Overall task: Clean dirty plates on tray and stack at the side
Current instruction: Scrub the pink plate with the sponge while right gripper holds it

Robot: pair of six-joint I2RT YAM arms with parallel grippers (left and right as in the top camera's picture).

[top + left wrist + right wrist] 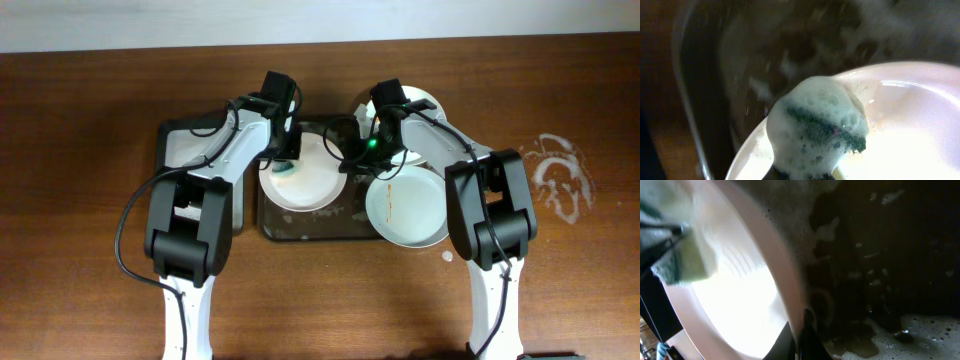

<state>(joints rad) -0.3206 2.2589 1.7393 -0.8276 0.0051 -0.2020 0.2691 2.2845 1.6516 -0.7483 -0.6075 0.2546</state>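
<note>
The left jaws clenched a foam-covered green sponge (285,168) (815,127) (682,260), pressed on the far-left inner face of the middle plate (305,185) (910,130) (735,305). The right jaws pinched that same plate by its right rim, one dark finger showing at the rim's edge in the right wrist view. This plate lay in the left half of the tray (320,228) (790,45) (880,255), whose dark floor was streaked with foam and wet patches.

A second plate (405,210), with a thin orange-brown smear, sat at the tray's right end, overhanging its rim onto the bench (80,150). A third plate (425,103) lay at the tray's far right corner, partly hidden under the right arm. A narrower side tray (195,145) stood just left of the main one. A white foam smear (560,175) marked the bench well to the right.
</note>
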